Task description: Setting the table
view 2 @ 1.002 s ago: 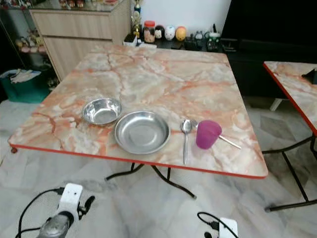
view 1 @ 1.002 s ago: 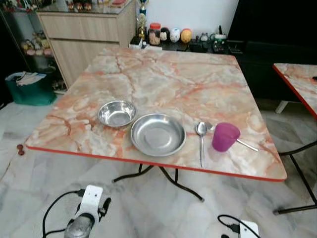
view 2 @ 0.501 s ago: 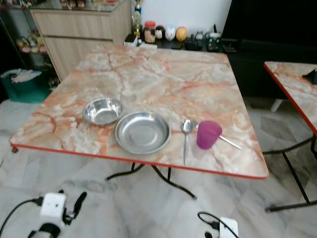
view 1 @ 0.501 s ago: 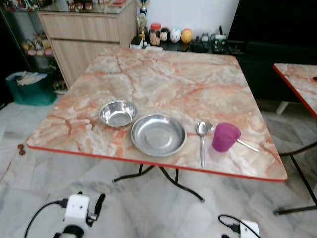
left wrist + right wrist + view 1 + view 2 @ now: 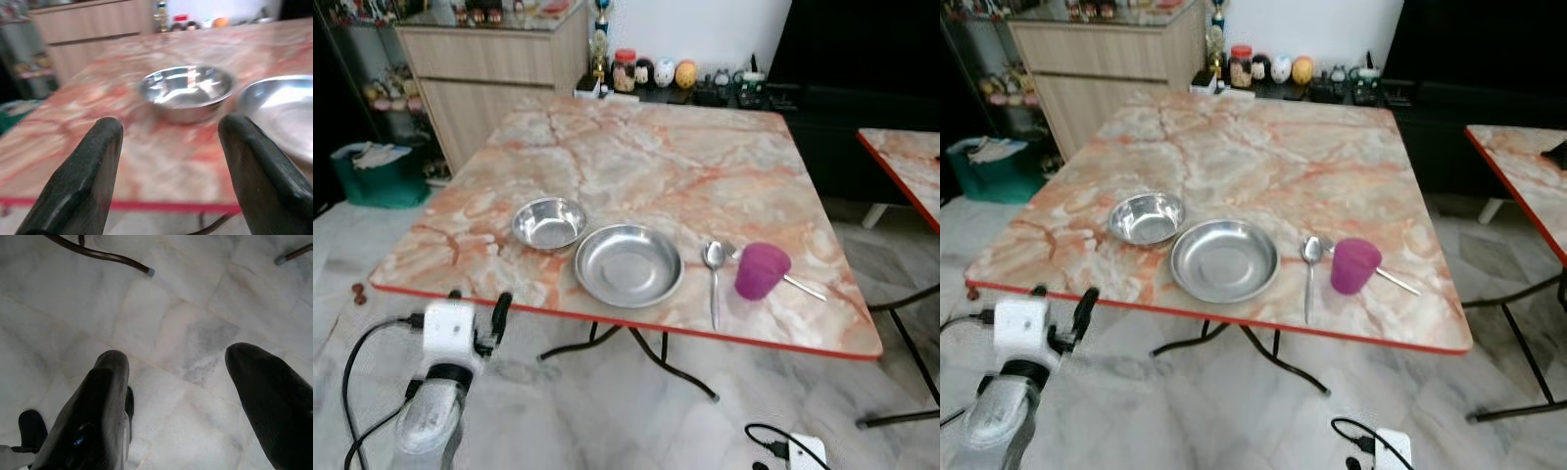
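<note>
Marble-patterned and edged in red, the bench (image 5: 656, 166) carries everything the task concerns along its near side. A small steel bowl (image 5: 548, 222) sits just beside a wide steel plate (image 5: 628, 264); whether their rims touch cannot be told. To the right of the plate lies a spoon (image 5: 713, 274) pointing toward the near edge, then a purple cup (image 5: 761, 270) standing upright, with a second utensil (image 5: 800, 286) partly hidden behind the cup.

The left end effector (image 5: 168, 156) is raised at the bench's near edge, its fingers spread wide and empty, aimed at the bowl. The right end effector (image 5: 186, 396) hangs low over the floor (image 5: 171, 323), also wide and holding nothing.

The main risk, as it looks from here, is the approach height: the left fingers sit well above the red edge, so a straight push forward could pass over the bowl. A grip on the bowl's thin, slick rim could also slip, or shove the bowl into the plate and nudge both toward the edge.

Around the bench, the floor is pale marble tile. A wooden cabinet (image 5: 489, 73) stands at the back left, a green bin (image 5: 377, 176) beside it, small jars and ornaments (image 5: 656, 72) line a low dark shelf, and a second similar bench (image 5: 906, 162) shows at the right.
</note>
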Motion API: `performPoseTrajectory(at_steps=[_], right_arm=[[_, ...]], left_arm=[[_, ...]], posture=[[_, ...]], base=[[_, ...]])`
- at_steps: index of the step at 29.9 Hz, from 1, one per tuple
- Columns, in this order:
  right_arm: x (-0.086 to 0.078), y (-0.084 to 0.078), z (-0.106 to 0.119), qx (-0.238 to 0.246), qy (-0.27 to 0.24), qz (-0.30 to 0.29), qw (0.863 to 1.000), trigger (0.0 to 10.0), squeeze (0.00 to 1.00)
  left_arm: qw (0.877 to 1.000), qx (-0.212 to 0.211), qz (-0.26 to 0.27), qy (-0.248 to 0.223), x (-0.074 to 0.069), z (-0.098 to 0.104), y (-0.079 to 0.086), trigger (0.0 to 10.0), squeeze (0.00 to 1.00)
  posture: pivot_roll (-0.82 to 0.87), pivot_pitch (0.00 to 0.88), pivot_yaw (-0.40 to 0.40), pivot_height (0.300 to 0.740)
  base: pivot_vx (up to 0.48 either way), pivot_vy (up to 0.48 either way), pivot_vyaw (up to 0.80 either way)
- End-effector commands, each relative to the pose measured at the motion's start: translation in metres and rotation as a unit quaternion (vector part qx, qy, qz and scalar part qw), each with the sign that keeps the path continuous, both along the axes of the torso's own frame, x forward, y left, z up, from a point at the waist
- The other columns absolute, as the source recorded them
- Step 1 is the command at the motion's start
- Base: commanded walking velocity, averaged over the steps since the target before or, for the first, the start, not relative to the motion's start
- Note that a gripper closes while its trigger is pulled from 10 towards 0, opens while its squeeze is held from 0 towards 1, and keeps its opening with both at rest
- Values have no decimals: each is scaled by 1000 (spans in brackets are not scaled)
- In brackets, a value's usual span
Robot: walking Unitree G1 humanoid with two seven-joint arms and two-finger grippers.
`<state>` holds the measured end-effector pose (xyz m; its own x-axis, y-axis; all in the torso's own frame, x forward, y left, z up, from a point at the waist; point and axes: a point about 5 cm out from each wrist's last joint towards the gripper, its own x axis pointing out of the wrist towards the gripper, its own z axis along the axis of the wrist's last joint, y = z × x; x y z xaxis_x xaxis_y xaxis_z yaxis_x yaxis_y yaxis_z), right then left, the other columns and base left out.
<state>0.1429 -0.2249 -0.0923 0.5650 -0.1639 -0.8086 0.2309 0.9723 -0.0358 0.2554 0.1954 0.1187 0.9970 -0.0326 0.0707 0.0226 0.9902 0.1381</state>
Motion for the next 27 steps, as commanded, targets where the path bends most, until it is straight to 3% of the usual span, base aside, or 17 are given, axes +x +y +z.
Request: performPoseTrajectory(at_steps=[1, 4, 6, 9, 10, 11, 12, 15, 22, 27], right_arm=[[0, -2, 1, -2, -3, -10, 1000, 10000, 0], [1, -1, 1, -2, -3, -10, 1000, 10000, 0], [1, -1, 1, -1, -3, -10, 1000, 10000, 0], [1, -2, 0, -3, 0, -13, 1000, 10000, 0], [1, -2, 0, -3, 0, -13, 1000, 10000, 0], [1, -2, 0, -3, 0, -13, 1000, 10000, 0], [1, -2, 0, -3, 0, -14, 1000, 10000, 0], [1, -1, 0, -2, 1, -13, 1000, 10000, 0], [1, 0, 0, 0, 1, -19, 1000, 10000, 0], [0, 0, 0, 0, 3, -19, 1000, 10000, 0]], left_arm=[[999, -26, -11, 29, 8, -5, -9, 10000, 0], [998, -35, -36, 36, 17, -1, -21, 10000, 0], [995, -13, -56, 82, 27, -5, -33, 10000, 0], [992, -55, -54, 101, 42, 3, -42, 10000, 0], [991, -61, -54, 103, 43, 4, -43, 10000, 745], [991, -61, -54, 103, 43, 4, -43, 10000, 745], [987, -98, -44, 118, 49, 6, -45, 10000, 1000], [979, -129, -55, 147, 56, 7, -52, 10000, 1000], [961, -138, -68, 231, 64, 0, -67, 10000, 1000], [957, -148, -45, 247, 69, 1, -66, 10000, 1000]], posture=[[154, 0, -51, 740], [140, 0, -48, 740], [142, 0, -50, 740], [148, 0, -54, 740], [148, 0, -53, 740], [148, 0, -53, 740], [149, 0, -55, 740], [146, 0, -54, 740], [129, 0, -42, 740], [130, 0, -42, 740]], base=[[0, 0, 0], [0, 0, 0], [0, 0, 0], [0, 0, 0], [0, 0, 0], [0, 0, 0], [0, 0, 0], [0, 0, 0], [0, 0, 0], [0, 0, 0]])
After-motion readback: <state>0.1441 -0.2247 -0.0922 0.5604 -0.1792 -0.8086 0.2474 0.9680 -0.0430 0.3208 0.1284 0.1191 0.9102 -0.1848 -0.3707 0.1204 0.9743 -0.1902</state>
